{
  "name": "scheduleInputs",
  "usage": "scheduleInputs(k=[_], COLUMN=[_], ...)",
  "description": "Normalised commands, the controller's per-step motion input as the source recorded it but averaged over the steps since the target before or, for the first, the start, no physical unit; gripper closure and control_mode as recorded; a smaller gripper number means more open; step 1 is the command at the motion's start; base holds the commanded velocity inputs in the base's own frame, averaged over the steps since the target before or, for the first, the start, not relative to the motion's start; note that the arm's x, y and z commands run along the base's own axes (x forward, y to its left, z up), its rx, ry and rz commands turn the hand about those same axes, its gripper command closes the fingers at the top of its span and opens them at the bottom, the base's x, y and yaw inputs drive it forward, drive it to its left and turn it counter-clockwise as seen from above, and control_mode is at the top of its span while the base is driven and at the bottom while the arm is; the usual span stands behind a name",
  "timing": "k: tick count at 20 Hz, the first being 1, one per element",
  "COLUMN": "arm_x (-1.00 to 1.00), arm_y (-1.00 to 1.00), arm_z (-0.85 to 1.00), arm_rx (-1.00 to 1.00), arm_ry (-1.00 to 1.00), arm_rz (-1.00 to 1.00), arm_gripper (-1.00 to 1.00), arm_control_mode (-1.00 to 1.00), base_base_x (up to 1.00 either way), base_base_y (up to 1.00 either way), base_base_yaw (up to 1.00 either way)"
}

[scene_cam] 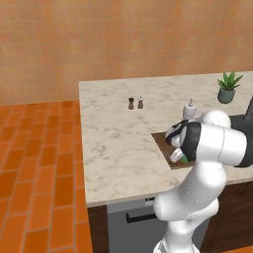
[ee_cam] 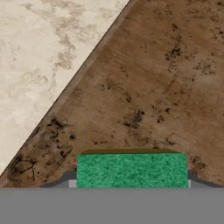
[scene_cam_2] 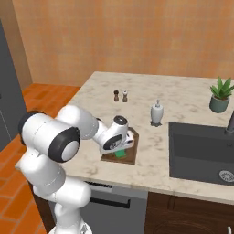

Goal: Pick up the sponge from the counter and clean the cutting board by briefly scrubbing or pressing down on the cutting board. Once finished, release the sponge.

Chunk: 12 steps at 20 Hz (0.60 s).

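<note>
1. Broadly, the counter is a pale marbled slab with the robot's arm bent low over its near edge; a dark sink sits to one side.
2. Next, the board lies flat on the counter near that edge, its brown mottled grain reaching up to the counter's stone in the hand view.
3. Behind it stand a plant, a white soap bottle, and two small shakers, all well apart from the board.
4. Then the gripper hangs right over the board, pointing down at it.
5. Last, the sponge sits between the finger tips, green face showing, above or on the board. The gripper appears pinched on it, since the block spans the gap at the bottom of the hand view, with the tips themselves mostly hidden.
6. Handling, as a judgement: the sponge looks light and soft, so it will squash under a firm press and could twist in the grasp during a scrub. Its two long side faces are the sensible hold, mid-length. The board looks stiff and flat but might slide on smooth stone.
7. Writing: no brand, label or lettering is readable anywhere.
</note>
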Motion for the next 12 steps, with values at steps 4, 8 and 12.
scheduleInputs(k=[4, 8, 12], arm_x=[-0.53, 0.20, 0.66], arm_y=[-0.34, -0.29, -0.29], arm_z=[-0.26, -0.13, 0.00], arm_rx=[0.02, 0.02, 0.02], arm_ry=[-0.03, -0.01, 0.00], arm_rz=[0.00, 0.17, 0.29], arm_gripper=[1.00, 1.00, 1.00], arm_control_mode=[-1.00, -1.00, -1.00], base_base_x=[0.00, 0.00, 0.00], base_base_y=[0.00, 0.00, 0.00], base_base_yaw=[0.00, 0.00, 0.00])
